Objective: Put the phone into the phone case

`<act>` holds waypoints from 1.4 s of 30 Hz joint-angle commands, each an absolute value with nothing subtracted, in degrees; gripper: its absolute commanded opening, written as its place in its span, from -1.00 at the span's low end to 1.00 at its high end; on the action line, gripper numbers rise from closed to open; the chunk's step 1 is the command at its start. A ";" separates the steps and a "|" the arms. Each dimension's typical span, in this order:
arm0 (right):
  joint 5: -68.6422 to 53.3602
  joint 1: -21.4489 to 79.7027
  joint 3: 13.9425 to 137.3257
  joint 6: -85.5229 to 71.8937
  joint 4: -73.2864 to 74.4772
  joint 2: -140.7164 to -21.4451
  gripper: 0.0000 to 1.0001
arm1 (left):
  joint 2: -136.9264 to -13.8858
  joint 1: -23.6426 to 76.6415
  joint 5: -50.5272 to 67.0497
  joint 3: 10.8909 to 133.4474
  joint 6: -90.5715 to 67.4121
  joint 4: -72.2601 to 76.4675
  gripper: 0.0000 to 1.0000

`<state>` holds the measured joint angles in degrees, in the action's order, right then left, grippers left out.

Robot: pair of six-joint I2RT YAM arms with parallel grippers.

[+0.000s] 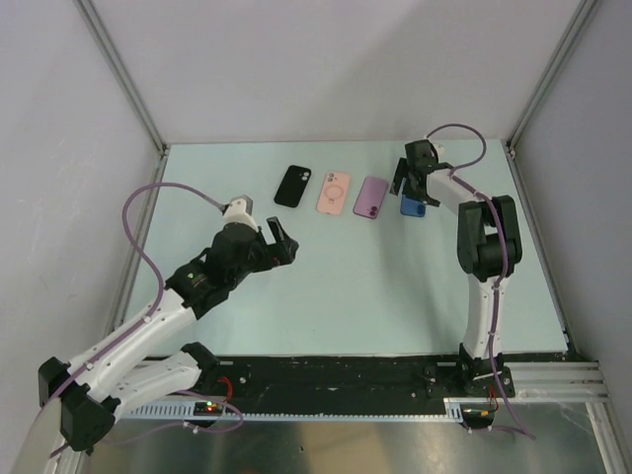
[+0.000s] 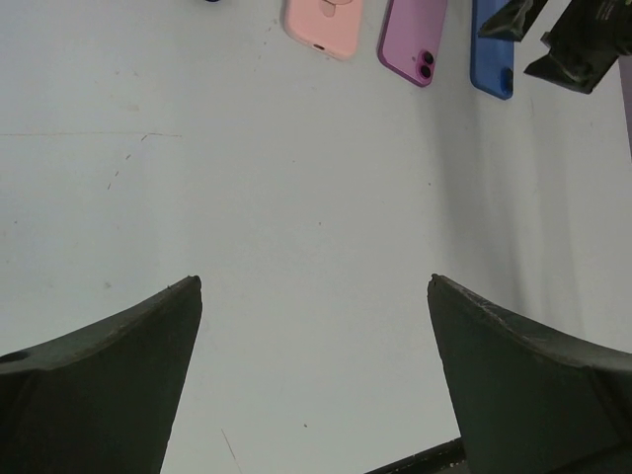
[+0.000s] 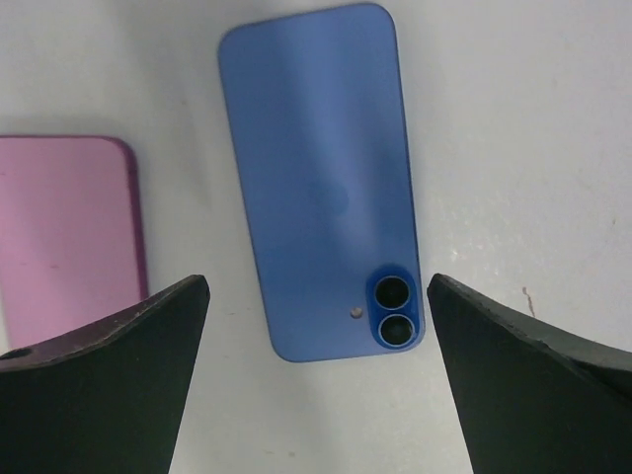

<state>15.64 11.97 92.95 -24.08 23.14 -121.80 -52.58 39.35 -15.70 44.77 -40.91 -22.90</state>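
The blue phone (image 3: 321, 178) lies back-up just right of the purple phone (image 3: 64, 227), directly under the right gripper (image 3: 316, 286), whose spread jaws flank its long sides. The left gripper (image 1: 286, 242), likewise spread, sits well away.

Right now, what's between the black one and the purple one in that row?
The pink one, ring on its back, lies between the black one and the purple one, touching neither; clearest in the top view.

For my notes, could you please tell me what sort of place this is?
Likely a robotics test booth: a pale table enclosed by plain white walls, with the left arm and right arm bolted at its edge.
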 commanded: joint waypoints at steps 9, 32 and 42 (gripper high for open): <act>17.39 11.88 101.42 -21.51 34.25 -126.35 0.99 | -54.88 36.09 -11.10 46.57 -39.39 -22.40 0.99; 6.25 9.31 115.07 -21.08 47.81 -135.38 0.67 | -57.07 34.58 -7.38 49.36 -40.51 -22.49 0.99; 1.31 9.13 111.82 -21.61 48.85 -132.80 -0.03 | -58.83 33.87 -7.37 50.46 -41.61 -22.34 0.99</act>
